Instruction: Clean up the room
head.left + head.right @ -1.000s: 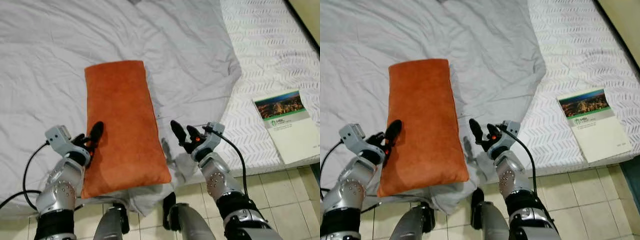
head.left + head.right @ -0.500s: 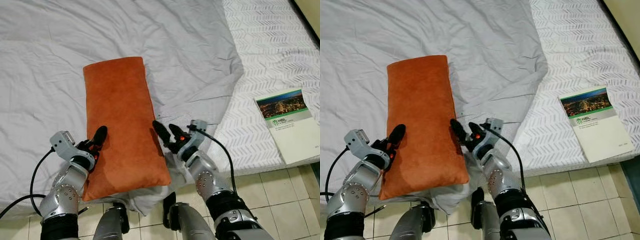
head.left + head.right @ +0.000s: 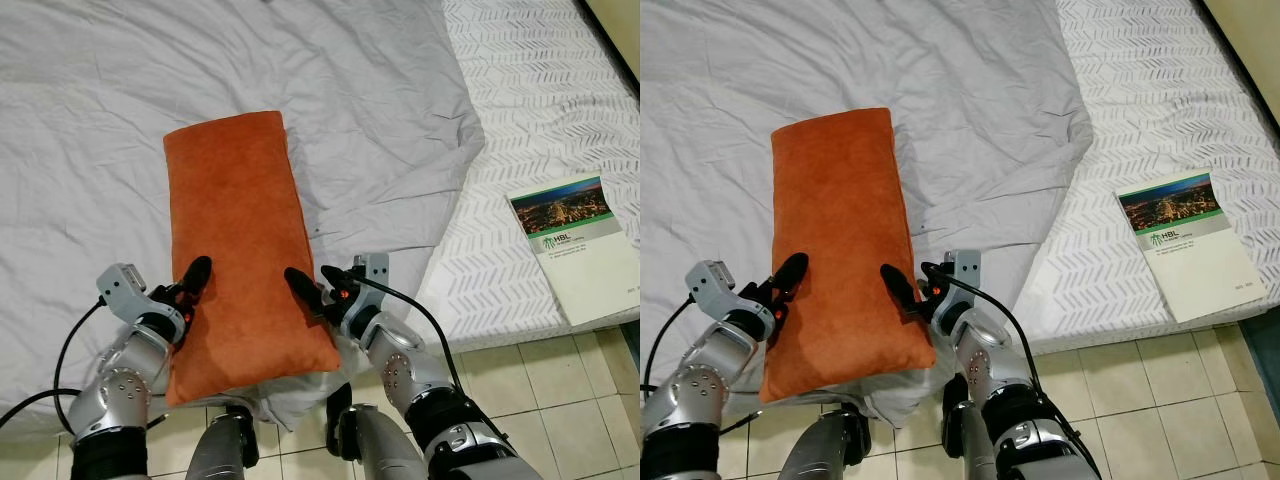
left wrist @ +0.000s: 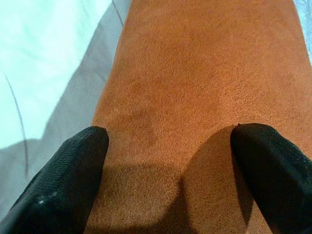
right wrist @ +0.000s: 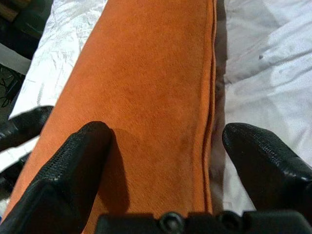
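Grey, rumpled sheets (image 3: pixel 380 110) cover most of the bed (image 3: pixel 560 90), with a white chevron-patterned mattress bare along its right side and pale floor tiles (image 3: pixel 560 400) below the near edge. An orange pillow (image 3: pixel 240 250) lies lengthwise on the sheet, its near end overhanging the bed's edge above the robot's legs.

Left tool (image 3: pixel 190 285) sits at the pillow's left long edge near the near end, fingers spread; in the left wrist view one finger (image 4: pixel 68 180) rests at the edge where the fabric meets the sheet and the other lies on the orange surface. Right tool (image 3: pixel 318 288) is at the pillow's right long edge, also spread (the right wrist view shows one finger (image 5: pixel 73 175) on the orange fabric and the other over the grey sheet, straddling the seam). Neither tool is pressed closed on the pillow.

Well off to the right, a booklet (image 3: pixel 575 245) with a landscape photo on its cover lies flat on the bare mattress near the bed's edge.
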Controlling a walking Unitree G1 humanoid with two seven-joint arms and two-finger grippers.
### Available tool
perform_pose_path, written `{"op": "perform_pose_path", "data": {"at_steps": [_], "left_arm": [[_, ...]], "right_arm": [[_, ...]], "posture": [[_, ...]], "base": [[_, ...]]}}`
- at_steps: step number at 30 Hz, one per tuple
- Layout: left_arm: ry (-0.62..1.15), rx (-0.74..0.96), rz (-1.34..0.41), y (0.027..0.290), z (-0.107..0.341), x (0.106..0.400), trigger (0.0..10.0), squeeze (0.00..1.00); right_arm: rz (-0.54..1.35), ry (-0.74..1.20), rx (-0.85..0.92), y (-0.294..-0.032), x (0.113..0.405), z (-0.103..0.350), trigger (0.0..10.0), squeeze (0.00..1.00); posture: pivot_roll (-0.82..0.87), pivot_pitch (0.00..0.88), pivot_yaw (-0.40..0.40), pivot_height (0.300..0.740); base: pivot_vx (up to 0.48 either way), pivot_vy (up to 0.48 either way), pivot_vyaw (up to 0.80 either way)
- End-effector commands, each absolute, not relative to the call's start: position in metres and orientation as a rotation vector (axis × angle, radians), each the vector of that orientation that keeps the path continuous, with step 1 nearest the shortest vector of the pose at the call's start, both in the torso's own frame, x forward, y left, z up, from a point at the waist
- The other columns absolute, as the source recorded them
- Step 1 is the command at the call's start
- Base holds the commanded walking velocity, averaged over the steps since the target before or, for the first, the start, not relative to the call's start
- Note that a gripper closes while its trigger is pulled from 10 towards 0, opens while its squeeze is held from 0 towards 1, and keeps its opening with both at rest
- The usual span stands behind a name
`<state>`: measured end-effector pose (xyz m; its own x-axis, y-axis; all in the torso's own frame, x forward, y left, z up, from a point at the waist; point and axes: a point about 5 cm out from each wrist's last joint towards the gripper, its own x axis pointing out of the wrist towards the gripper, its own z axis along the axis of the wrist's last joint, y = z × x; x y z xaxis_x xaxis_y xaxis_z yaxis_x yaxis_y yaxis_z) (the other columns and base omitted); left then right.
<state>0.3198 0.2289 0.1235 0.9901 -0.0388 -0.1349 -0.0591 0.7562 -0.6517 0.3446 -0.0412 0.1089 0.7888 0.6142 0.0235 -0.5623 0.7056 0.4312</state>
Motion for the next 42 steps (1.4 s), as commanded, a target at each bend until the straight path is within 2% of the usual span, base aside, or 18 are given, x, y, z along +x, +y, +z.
{"op": "perform_pose_path", "data": {"at_steps": [1, 7, 10, 18, 21, 34, 37, 40, 41, 42], "left_arm": [[0.168, -0.702, 0.035, 0.24, 0.123, 0.311, 10.0, 0.0], [0.177, -0.647, 0.032, 0.256, 0.134, 0.301, 10.0, 0.0], [0.207, -0.645, 0.059, 0.261, 0.125, 0.294, 10.0, 0.0], [0.296, -0.702, 0.068, 0.248, 0.099, 0.285, 10.0, 0.0], [0.362, -0.738, 0.111, 0.25, 0.074, 0.276, 10.0, 0.0], [0.423, -0.9, 0.17, 0.244, 0.029, 0.272, 10.0, 0.0], [0.416, -0.919, 0.172, 0.244, 0.024, 0.274, 10.0, 0.0], [0.372, -0.946, 0.098, 0.229, 0.022, 0.291, 10.0, 0.0], [0.369, -0.953, 0.087, 0.222, 0.022, 0.296, 8.5, 0.0], [0.369, -0.953, 0.087, 0.222, 0.022, 0.296, 8.5, 0.0]], "right_arm": [[0.738, 0.201, 0.541, 0.005, 0.318, 0.093, 10.0, 0.0], [0.769, 0.214, 0.506, 0.009, 0.312, 0.087, 10.0, 0.0], [0.769, 0.226, 0.503, 0.007, 0.309, 0.083, 10.0, 0.0], [0.8, 0.229, 0.465, 0.01, 0.305, 0.081, 10.0, 0.0], [0.804, 0.232, 0.457, 0.01, 0.303, 0.079, 10.0, 0.0], [0.786, 0.25, 0.449, 0.003, 0.302, 0.074, 10.0, 0.0], [0.781, 0.255, 0.45, 0.001, 0.303, 0.072, 10.0, 0.0], [0.773, 0.276, 0.452, -0.005, 0.304, 0.069, 10.0, 0.0], [0.767, 0.283, 0.45, -0.007, 0.304, 0.068, 9.7, 0.0], [0.767, 0.283, 0.45, -0.007, 0.304, 0.068, 9.7, 0.0]], "posture": [[0.0, 0.551, -0.111, 0.74], [0.01, 0.555, -0.106, 0.74], [0.01, 0.552, -0.11, 0.74], [0.0, 0.544, -0.121, 0.74], [0.0, 0.539, -0.12, 0.74], [-0.02, 0.524, -0.145, 0.74], [-0.03, 0.52, -0.155, 0.74], [-0.06, 0.526, -0.17, 0.74], [-0.06, 0.527, -0.173, 0.74], [-0.06, 0.527, -0.173, 0.74]], "base": [[0.0, 0.0, 0.0], [0.0, 0.0, 0.0], [0.0, 0.0, 0.0], [0.0, 0.0, 0.0], [0.0, 0.0, 0.0], [0.0, 0.0, 0.0], [0.0, 0.0, 0.0], [0.0, 0.0, 0.0], [0.0, 0.0, 0.0], [0.0, 0.0, 0.0]]}}
